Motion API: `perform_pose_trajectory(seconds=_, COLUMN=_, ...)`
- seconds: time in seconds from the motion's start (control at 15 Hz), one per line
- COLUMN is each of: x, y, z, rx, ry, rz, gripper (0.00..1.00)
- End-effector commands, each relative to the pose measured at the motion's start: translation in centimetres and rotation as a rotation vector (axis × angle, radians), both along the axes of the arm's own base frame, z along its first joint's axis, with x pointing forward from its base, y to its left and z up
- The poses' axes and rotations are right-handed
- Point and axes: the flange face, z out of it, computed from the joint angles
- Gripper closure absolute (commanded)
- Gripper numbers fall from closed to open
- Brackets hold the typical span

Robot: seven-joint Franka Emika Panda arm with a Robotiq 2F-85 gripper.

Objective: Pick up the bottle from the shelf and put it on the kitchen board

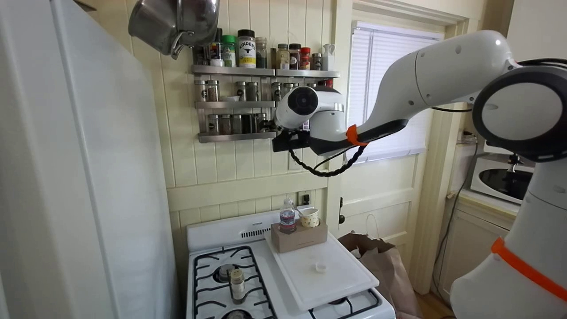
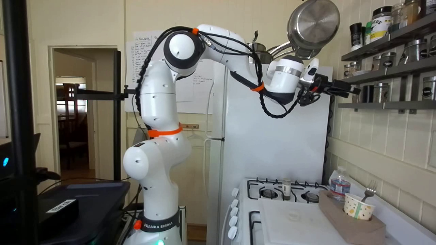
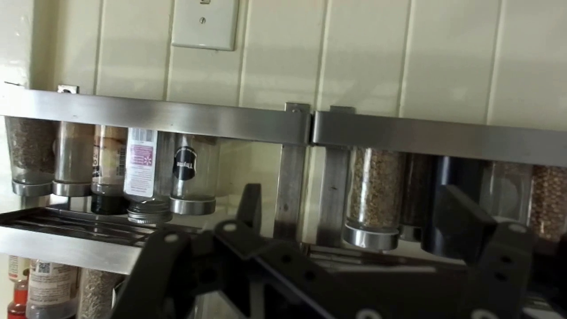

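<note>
1. The tool (image 3: 355,203) is released, fingers (image 3: 467,221) spread, near the shelf (image 3: 443,138);
2. in the wrist view a silver-capped spice bottle (image 3: 376,190) shows between them, on the shelf's lowest tier;
3. the board (image 1: 341,281) lies below, carrying a box (image 1: 302,242).

Mid-frame in the wrist view, we have room between the thyme jar (image 3: 195,170) and a brown-filled jar (image 3: 374,192), below the shelf rail (image 3: 266,125). Low in an exterior view, a box (image 1: 299,240) blocks the top end of the kitchen board (image 1: 332,283), leaving us its lower half.
</note>
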Motion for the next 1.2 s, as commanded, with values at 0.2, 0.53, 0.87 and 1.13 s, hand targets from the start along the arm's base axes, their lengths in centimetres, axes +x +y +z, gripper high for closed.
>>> perform_pose_trajectory(seconds=0.2, x=2.9, y=-2.2, z=-0.2, rx=-0.229, ry=-0.066, rz=-0.053, gripper=0.0)
perform_pose_trajectory(seconds=0.53, x=2.9, y=-2.3, z=-0.3, rx=-0.204, ry=-0.046, rz=-0.076, gripper=0.0)
perform_pose_trajectory(seconds=0.87, x=5.3, y=-3.7, z=-1.1, rx=-0.119, ry=-0.137, rz=-0.08, gripper=0.0)
perform_pose_trajectory(seconds=1.13, x=6.9, y=-3.4, z=-1.6, rx=-0.082, ry=-0.186, rz=-0.056, gripper=0.0)
